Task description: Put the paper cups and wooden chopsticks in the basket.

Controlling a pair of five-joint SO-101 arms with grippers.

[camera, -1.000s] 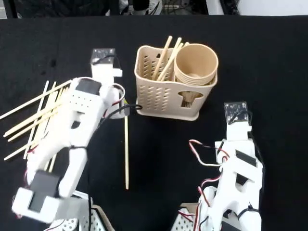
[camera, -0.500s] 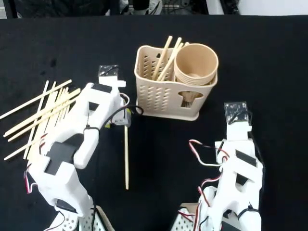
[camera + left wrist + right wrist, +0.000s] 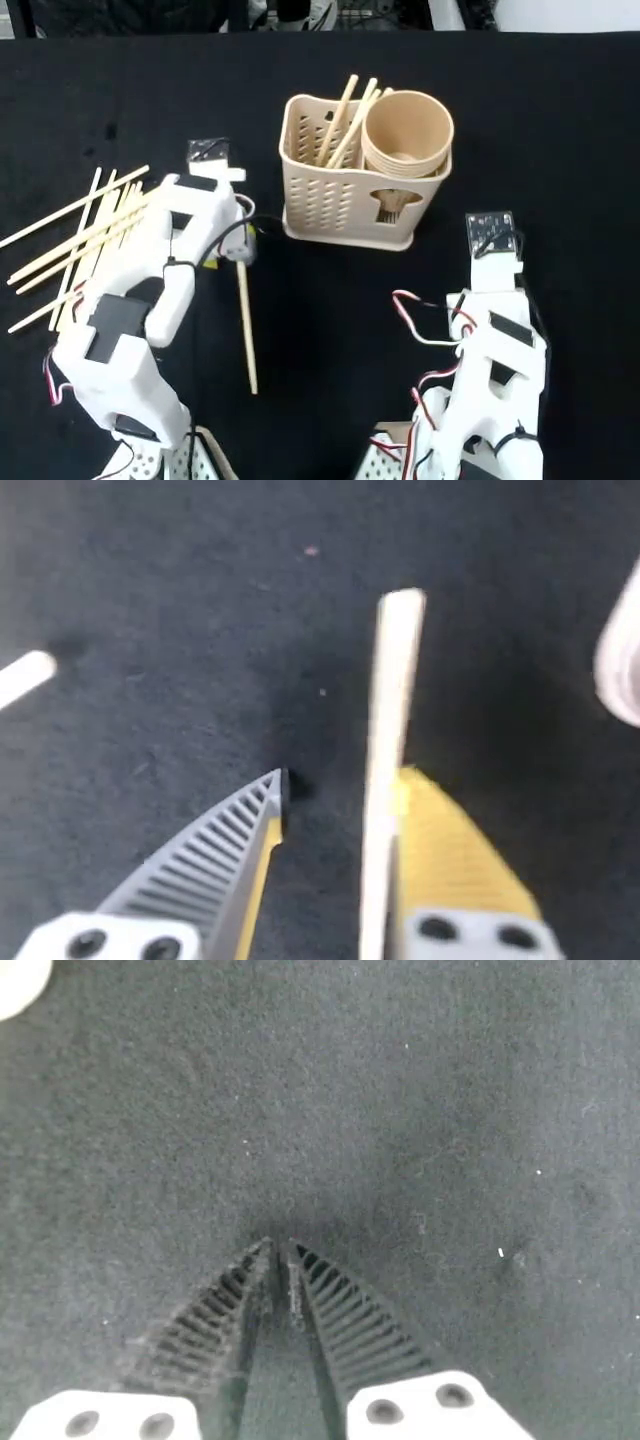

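Left wrist view has the left claw with its fingers well apart. One wooden chopstick lies along the inner face of the yellow finger, and the other finger is clear of it. Just beyond this claw sits the basket, with paper cups and a few sticks in it. Loose chopsticks lie on the claw's other side. The right claw is closed on nothing, over black cloth.

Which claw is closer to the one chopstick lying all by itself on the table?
Left. The left claw is right at the lone chopstick, which lies along its yellow finger. The right claw is off to the side, over bare cloth.
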